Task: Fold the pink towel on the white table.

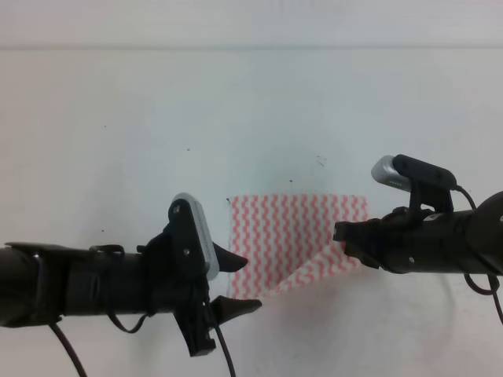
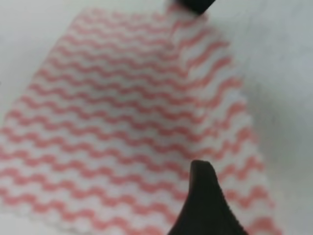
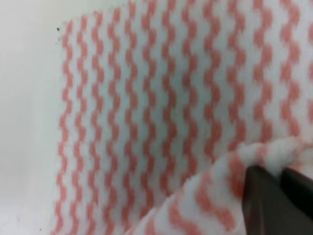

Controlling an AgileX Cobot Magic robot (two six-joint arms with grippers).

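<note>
Here's the pink towel (image 1: 295,236), lying near the middle of the white table (image 1: 118,133), its zigzag stripes running across the cloth. Most of it sits flat, but the near right corner is lifted and turned over, making a slanted fold whose stripes run at an angle to the rest.

The right gripper (image 1: 343,239) is right on that corner. In the right wrist view its dark fingertips (image 3: 274,196) are pressed together with the bunched edge of the towel (image 3: 161,112) pinched between them, the cloth puckering just above the tips. So that one is clamped on the towel's corner.

Over on the left, the left gripper (image 1: 240,284) sits at the towel's near left edge, and its two dark fingers are plainly spread apart, one above the other, nothing between them. The left wrist view shows one finger (image 2: 205,205) over the striped cloth (image 2: 112,132); whether it touches the towel, I can't tell. A crease runs up the cloth toward the far side, where a dark tip of the other gripper pokes in.
</note>
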